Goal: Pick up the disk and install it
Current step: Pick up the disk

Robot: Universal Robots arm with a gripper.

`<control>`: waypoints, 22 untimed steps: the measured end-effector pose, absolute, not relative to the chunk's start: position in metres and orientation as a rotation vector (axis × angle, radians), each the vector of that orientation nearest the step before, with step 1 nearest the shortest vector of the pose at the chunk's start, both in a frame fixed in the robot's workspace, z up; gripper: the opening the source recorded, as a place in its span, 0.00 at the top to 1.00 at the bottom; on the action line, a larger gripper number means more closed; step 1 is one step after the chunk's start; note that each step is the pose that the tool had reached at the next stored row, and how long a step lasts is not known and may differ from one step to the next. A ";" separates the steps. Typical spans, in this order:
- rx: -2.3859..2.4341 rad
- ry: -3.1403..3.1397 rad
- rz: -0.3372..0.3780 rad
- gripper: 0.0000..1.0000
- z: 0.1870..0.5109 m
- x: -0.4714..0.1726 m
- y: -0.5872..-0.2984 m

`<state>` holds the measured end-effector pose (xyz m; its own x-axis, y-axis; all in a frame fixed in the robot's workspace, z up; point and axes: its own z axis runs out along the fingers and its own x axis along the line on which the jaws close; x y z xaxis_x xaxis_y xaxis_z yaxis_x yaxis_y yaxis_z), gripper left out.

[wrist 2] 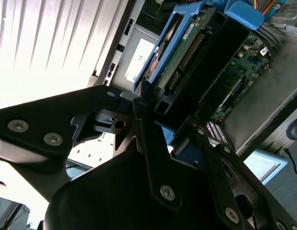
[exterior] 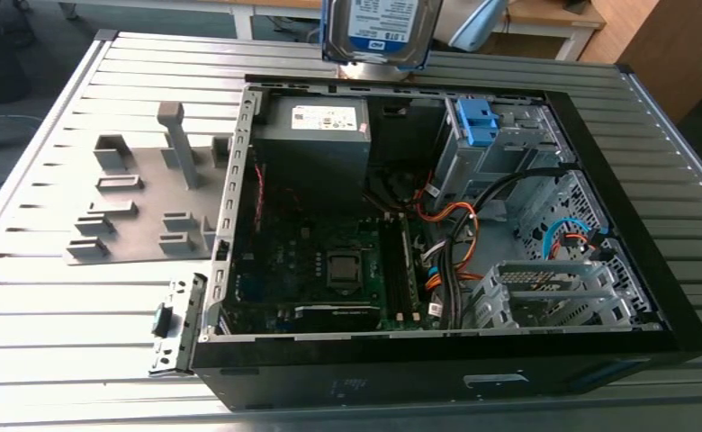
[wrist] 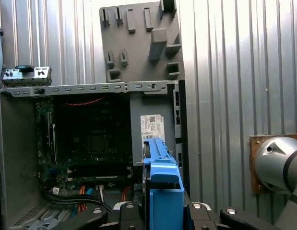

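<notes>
The disk, silver-grey with a white and blue label and a blue carrier frame, hangs upright in the air above the far edge of the open computer case. In the second wrist view my gripper is shut on the disk, its black fingers clamping the disk's upper end. The first wrist view looks down along the disk's blue frame between the fingers, with the case's inside below.
Inside the case are a grey power supply, a motherboard, orange and black cables and a drive bay with a small blue bracket. A grey fixture plate lies on the slatted metal table at the exterior view's left.
</notes>
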<state>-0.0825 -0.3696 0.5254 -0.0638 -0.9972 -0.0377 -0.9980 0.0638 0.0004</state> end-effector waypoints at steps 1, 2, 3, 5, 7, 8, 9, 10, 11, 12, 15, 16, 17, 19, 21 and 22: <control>-2.130 2.271 0.041 0.64 0.525 -0.082 -0.371; -2.131 2.271 0.041 0.64 0.525 -0.082 -0.372; -2.131 2.271 0.041 0.64 0.525 -0.082 -0.373; -2.131 2.271 0.041 0.64 0.525 -0.082 -0.375; -2.130 2.271 0.041 0.64 0.525 -0.082 -0.377; -2.130 2.271 0.041 0.64 0.525 -0.082 -0.377; -2.130 2.271 0.041 0.64 0.525 -0.082 -0.378; -2.131 2.271 0.041 0.64 0.525 -0.082 -0.379; -2.131 2.271 0.041 0.64 0.525 -0.082 -0.380; -2.131 2.271 0.041 0.64 0.525 -0.082 -0.381; -2.130 2.271 0.041 0.64 0.524 -0.082 -0.383; -2.131 2.271 0.041 0.64 0.524 -0.082 -0.384; -2.131 2.271 0.041 0.64 0.524 -0.082 -0.385; -2.131 2.271 0.041 0.64 0.524 -0.081 -0.387; -2.131 2.271 0.041 0.64 0.524 -0.081 -0.388; -2.131 2.271 0.041 0.64 0.524 -0.081 -0.389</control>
<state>-0.0812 -0.3891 0.5238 -0.0638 -0.9972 -0.0377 -0.9980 0.0638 0.0004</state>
